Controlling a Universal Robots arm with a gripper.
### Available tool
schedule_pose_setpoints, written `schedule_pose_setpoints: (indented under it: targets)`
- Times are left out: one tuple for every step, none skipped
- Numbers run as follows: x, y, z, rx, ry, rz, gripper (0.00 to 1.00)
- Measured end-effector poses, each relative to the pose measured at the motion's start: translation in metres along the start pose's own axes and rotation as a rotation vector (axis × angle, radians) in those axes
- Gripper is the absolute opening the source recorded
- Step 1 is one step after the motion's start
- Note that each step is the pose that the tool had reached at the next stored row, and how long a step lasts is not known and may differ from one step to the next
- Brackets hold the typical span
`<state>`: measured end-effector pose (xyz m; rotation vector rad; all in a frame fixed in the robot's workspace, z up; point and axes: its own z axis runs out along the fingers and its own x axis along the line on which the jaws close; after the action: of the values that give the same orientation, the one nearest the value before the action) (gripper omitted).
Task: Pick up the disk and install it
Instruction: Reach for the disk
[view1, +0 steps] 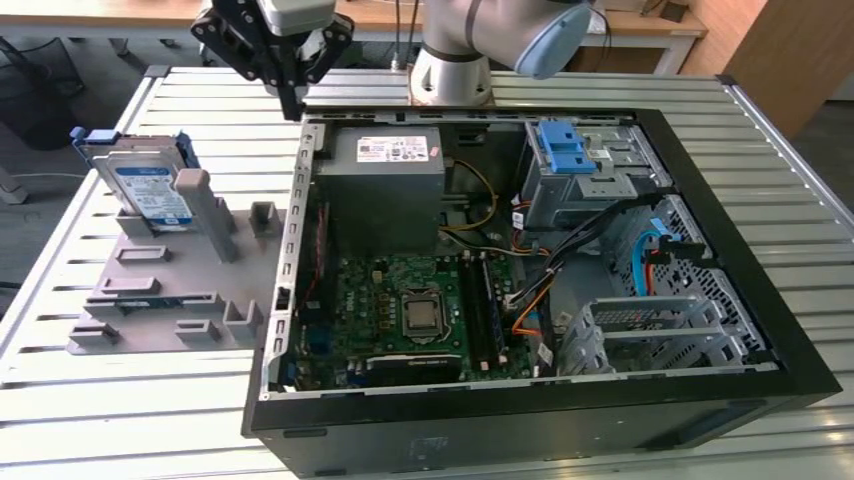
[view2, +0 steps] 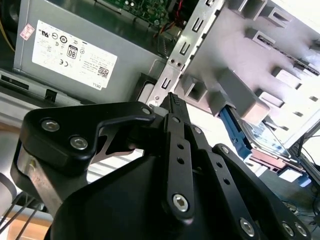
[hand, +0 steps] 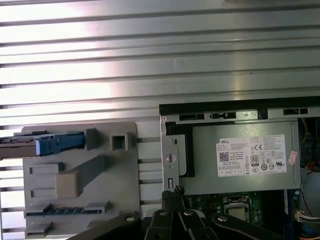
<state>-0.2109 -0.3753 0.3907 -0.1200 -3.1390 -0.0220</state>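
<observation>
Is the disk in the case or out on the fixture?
Out: the disk stands on edge in the grey fixture, beside the case.

The black pincer (view1: 290, 107) hangs in the air and points straight down, its two thin fingers (view2: 177, 145) pressed tight together with nothing between them, and the pale grey arm (view1: 454, 55) with a blue cap stands just beside it on the exterior view's right.

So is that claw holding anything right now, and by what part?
Nothing. The gripper hangs empty by the edge of the case, jaws together; the disk stands apart in its grey holder.
</observation>
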Motion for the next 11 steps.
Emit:
schedule_pose_setpoints:
  targets:
    - [0.0010, 0.0004, 0.0000, 0.0001, 0.0000, 0.000, 0.11]
    - [0.0021, 0.0009, 0.0000, 0.0001, 0.0000, 0.000, 0.11]
    - [0.0033, 0.0016, 0.0001, 0.0001, 0.0000, 0.000, 0.11]
    - [0.0047, 0.0022, 0.0001, 0.0001, -0.0001, 0.000, 0.11]
    - [0.0063, 0.0029, 0.0002, 0.0002, 0.0000, 0.000, 0.11]
    - [0.0079, 0.0034, 0.0002, 0.0001, 0.0000, 0.000, 0.11]
    - [0.0094, 0.0039, 0.0003, 0.0000, -0.0001, 0.000, 0.11]
    - [0.0109, 0.0043, 0.0003, 0.0001, 0.0000, 0.000, 0.11]
    - [0.0121, 0.0048, 0.0003, 0.0001, 0.0000, 0.000, 0.11]
    - [0.0132, 0.0051, 0.0004, 0.0001, 0.0000, 0.000, 0.11]
    - [0.0143, 0.0054, 0.0004, 0.0001, -0.0001, 0.000, 0.11]
